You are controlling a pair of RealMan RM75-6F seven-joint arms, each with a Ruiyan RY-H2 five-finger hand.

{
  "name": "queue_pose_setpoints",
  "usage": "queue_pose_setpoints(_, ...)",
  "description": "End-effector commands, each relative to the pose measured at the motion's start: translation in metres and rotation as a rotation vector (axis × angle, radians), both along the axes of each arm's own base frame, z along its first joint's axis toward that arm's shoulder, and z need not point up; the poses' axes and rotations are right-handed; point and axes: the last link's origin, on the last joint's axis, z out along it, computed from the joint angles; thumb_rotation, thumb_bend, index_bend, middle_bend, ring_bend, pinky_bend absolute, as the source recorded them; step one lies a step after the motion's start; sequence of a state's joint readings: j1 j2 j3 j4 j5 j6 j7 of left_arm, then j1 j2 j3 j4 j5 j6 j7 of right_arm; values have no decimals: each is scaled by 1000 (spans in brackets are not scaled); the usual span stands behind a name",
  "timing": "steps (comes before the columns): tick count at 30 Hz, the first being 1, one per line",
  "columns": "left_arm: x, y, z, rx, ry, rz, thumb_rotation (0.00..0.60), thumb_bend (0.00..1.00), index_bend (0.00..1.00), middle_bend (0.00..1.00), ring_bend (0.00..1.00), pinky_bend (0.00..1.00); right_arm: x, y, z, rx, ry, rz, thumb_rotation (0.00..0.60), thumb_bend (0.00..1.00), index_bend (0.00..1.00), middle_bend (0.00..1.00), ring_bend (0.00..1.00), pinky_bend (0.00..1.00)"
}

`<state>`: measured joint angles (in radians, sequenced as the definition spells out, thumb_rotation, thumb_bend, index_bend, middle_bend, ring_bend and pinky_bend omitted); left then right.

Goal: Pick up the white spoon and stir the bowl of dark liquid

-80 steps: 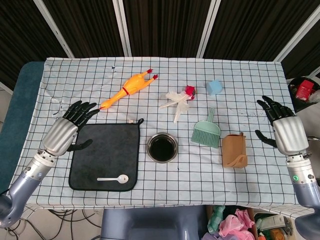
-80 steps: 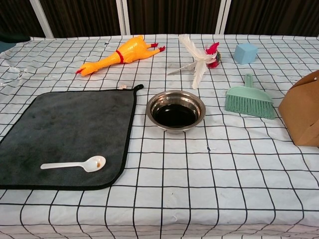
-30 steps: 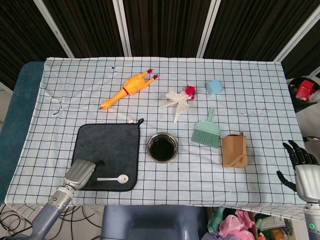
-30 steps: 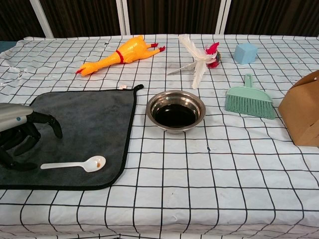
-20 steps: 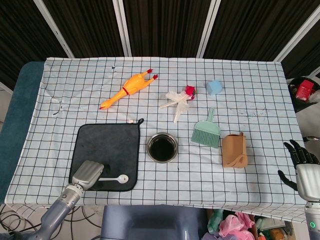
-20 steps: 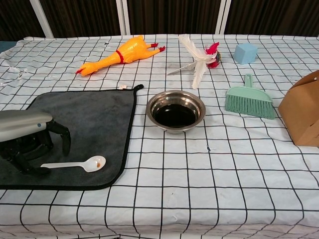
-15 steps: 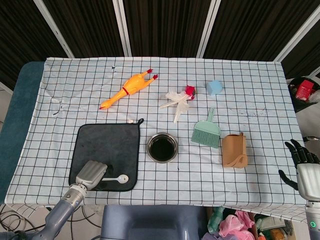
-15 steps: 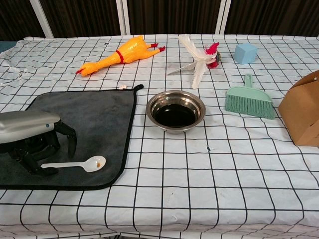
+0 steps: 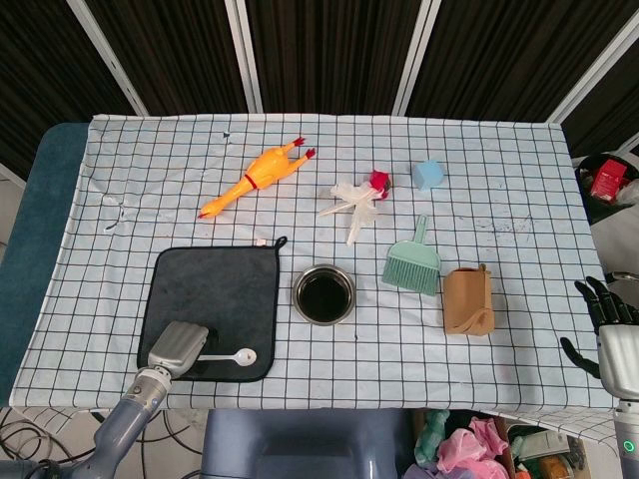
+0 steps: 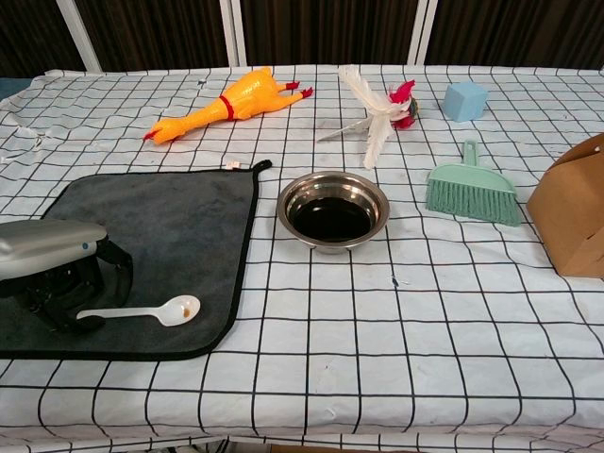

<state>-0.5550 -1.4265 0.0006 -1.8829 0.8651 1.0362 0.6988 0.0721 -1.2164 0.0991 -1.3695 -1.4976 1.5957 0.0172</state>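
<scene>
— Down at the near left corner of the mat [image 10: 170, 222] is where I'm working; the spoon [image 10: 142, 311] lies flat on the dark cloth, handle pointing toward my left hand [image 10: 52, 269], scoop end pointing right toward the bowl [image 10: 332, 211].

— So which way does it run?

— Roughly parallel to the table's near edge, left to right; the handle tip sits right under my curled fingers [image 10: 83, 321], touching or nearly so; I can't tell from the chest view whether they have closed on it.

— And from above?

— From the head view the back of the left hand [image 9: 178, 346] covers the handle end, and nearly the whole spoon [image 9: 235, 355] shows past it; no help on contact; I'd say the fingers are bent down over the handle but not lifting anything, since the spoon lies flat on the mat.

— The other hand?

— My right hand [image 9: 611, 334] hangs off the far right edge of the table, fingers spread, nothing in it; well apart from spoon and bowl both; the left is plainly the one for this.

— What does the next move turn on?

— I judge it needs a pinch across the thin handle; then a lift and a carry rightward, since the bowl sits off the mat's right edge, beyond the scoop end.
</scene>
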Motion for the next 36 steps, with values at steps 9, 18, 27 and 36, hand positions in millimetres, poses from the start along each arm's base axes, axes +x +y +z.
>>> queue_pose_setpoints(9, -7, 0, 1, 9, 3, 12, 600, 360, 510, 840, 799, 816, 0, -1, -1, -1, 5, 1, 600, 174, 149, 109, 195, 295)
queue_pose_setpoints(18, -11, 1, 4, 28, -1, 12, 600, 360, 511, 841, 799, 816, -2, -2, -2, -1, 11, -7, 600, 175, 149, 109, 195, 295)
queue_pose_setpoints(27, -11, 2, 4, 34, 0, 7, 600, 360, 508, 841, 799, 816, -4, -3, -3, -1, 15, -19, 600, 175, 149, 109, 195, 295)
queue_pose_setpoints(36, -8, 1, 3, 29, -3, -2, 600, 360, 514, 842, 799, 816, -5, -4, -3, 0, 20, -26, 600, 178, 149, 109, 195, 295)
